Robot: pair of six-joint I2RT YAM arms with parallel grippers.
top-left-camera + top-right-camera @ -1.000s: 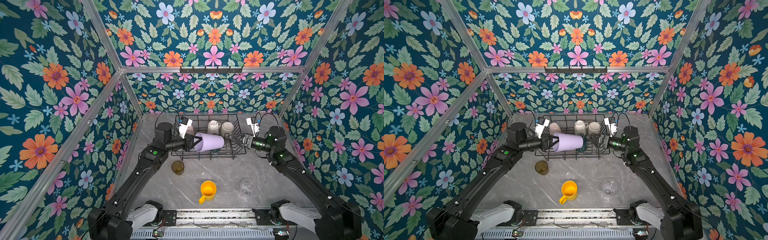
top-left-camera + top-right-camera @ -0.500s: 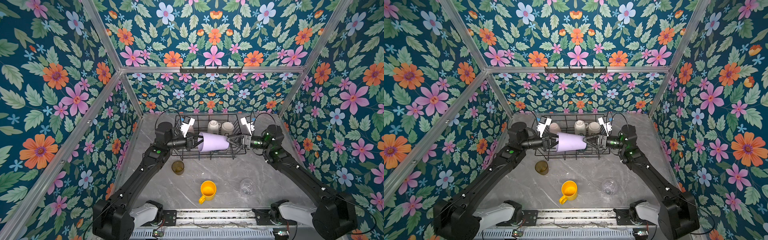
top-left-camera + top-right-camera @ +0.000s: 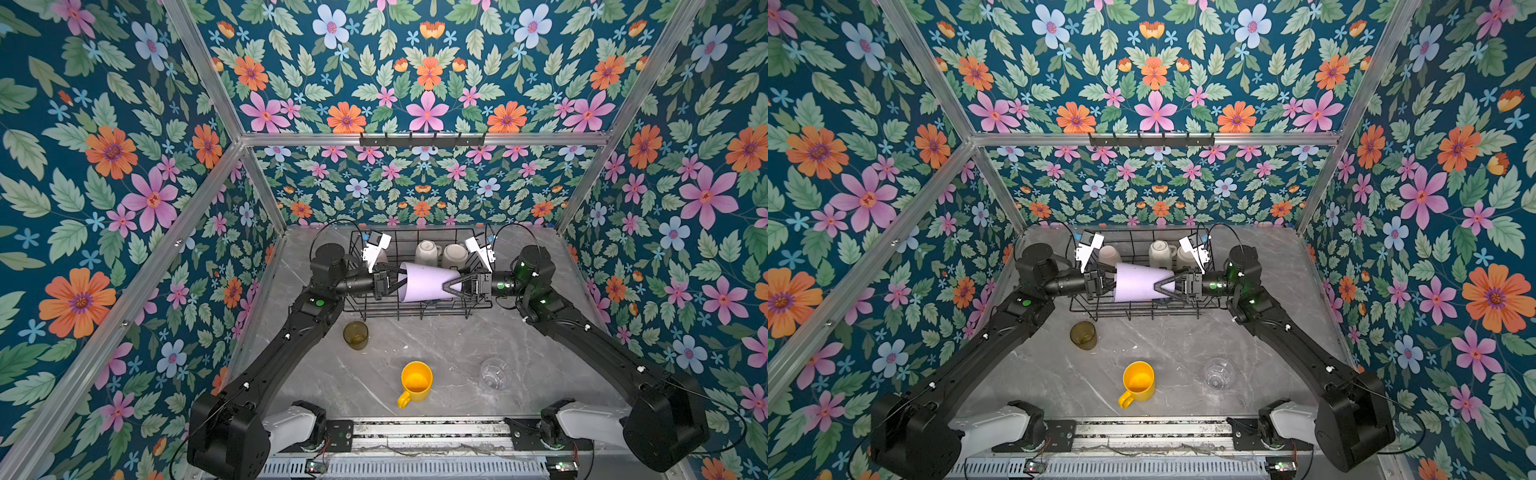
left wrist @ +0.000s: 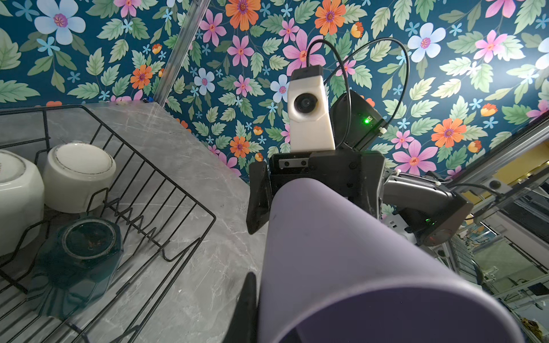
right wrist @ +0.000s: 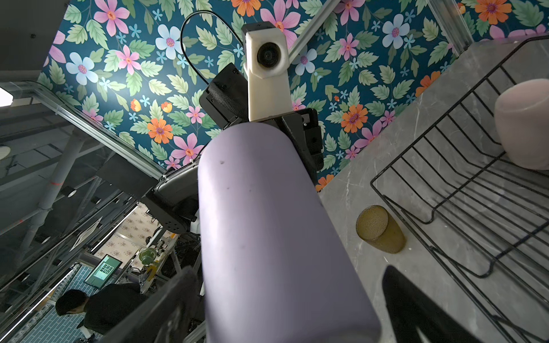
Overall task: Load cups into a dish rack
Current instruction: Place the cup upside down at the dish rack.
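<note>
The lilac tumbler (image 3: pixel 426 284) (image 3: pixel 1138 282) lies level in the air over the black wire dish rack (image 3: pixel 432 230), wide mouth toward my left arm. My left gripper (image 3: pixel 392 282) (image 4: pixel 261 323) is shut on its rim, one finger (image 4: pixel 248 303) outside the wall and the other hidden inside. My right gripper (image 3: pixel 448 286) (image 5: pixel 286 271) is open, its fingers straddling the tumbler's narrow base with a gap on at least one side. Two white mugs (image 3: pixel 428 251), a pale pink one (image 5: pixel 523 124) and a dark green one (image 4: pixel 80 255) stand upside down in the rack.
On the marble table in front of the rack stand an olive-brown tumbler (image 3: pixel 355 335) at the left, a yellow mug (image 3: pixel 415 382) in the middle and a clear glass (image 3: pixel 494 372) at the right. Floral walls close in three sides.
My right gripper has moved left from beside the rack until its open fingers straddle the tumbler's base. The left gripper has carried the tumbler slightly right and levelled it.
</note>
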